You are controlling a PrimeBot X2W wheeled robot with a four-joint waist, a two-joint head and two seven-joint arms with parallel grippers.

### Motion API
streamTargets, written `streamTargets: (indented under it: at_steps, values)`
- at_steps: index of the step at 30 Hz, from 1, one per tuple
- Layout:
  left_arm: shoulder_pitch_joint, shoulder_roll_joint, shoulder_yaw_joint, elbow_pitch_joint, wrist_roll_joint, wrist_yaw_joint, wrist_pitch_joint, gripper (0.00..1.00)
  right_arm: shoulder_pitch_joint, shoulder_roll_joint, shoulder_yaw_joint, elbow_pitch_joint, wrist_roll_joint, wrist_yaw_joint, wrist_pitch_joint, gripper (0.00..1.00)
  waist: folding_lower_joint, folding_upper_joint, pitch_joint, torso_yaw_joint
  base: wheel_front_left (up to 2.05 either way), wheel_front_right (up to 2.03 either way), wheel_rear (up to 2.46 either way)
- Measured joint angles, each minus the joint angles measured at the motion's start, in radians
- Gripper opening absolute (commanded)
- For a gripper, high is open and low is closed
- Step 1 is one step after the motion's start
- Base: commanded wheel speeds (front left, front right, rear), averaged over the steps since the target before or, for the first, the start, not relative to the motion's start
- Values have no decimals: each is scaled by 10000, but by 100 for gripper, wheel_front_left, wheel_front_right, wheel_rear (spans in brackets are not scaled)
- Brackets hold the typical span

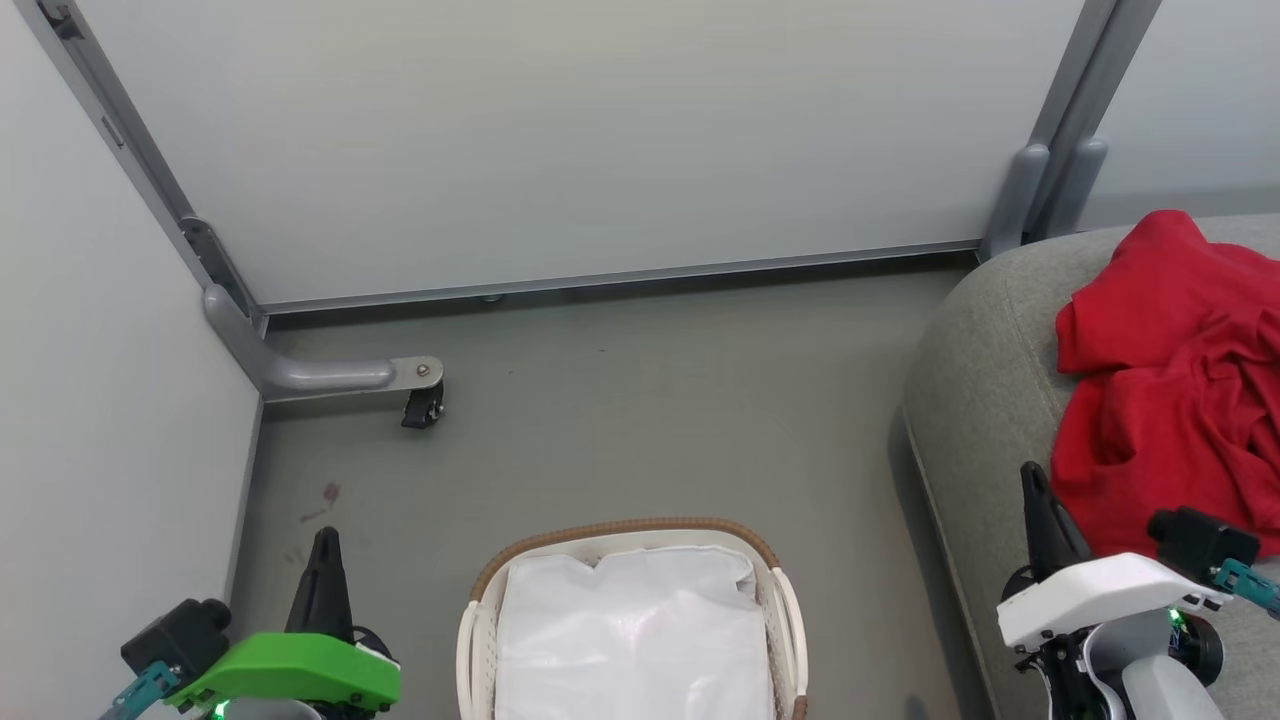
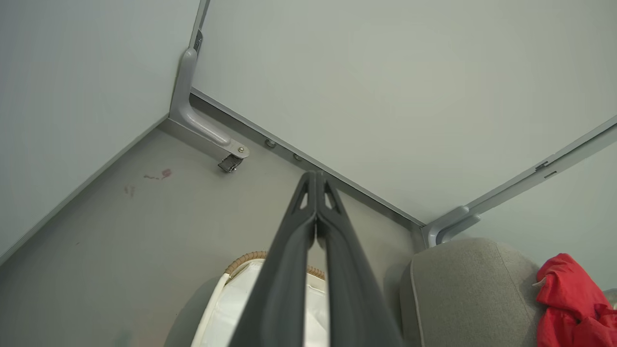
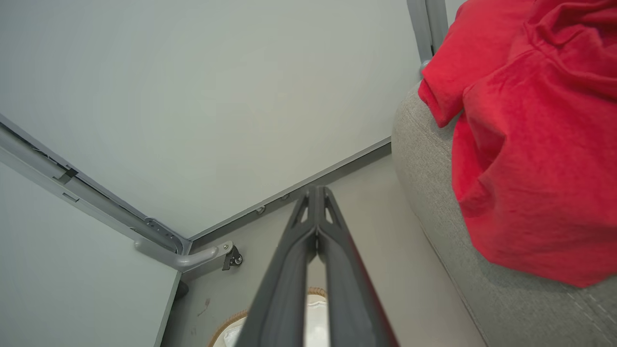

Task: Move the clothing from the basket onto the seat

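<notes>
The red clothing [image 1: 1170, 380] lies crumpled on the grey seat [image 1: 985, 400] at the right; the left wrist view catches the clothing [image 2: 573, 303] and seat [image 2: 472, 289] too, as does the right wrist view, with clothing [image 3: 535, 144] on seat [image 3: 434, 193]. The white basket [image 1: 480, 630] with a brown rim stands on the floor at bottom centre, showing just its white liner [image 1: 630, 640]. My left gripper [image 1: 325, 540] is shut and empty, left of the basket. My right gripper [image 1: 1032, 478] is shut and empty, over the seat's front edge beside the clothing.
Pale partition panels close off the back and left. A grey partition foot with a small castor [image 1: 422, 405] juts onto the floor at the left. Another partition post [image 1: 1020, 200] stands behind the seat. Grey floor lies between basket and seat.
</notes>
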Motion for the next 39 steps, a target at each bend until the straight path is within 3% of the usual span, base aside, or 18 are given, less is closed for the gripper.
streamTargets:
  at_steps: [39]
  values:
    - [-276, 0, 732, -474, -4401, -104, 1306, 0, 41, -38, -293, -472, 5093, 0, 1298, 0, 0, 0, -50, -146, 0, 0, 0]
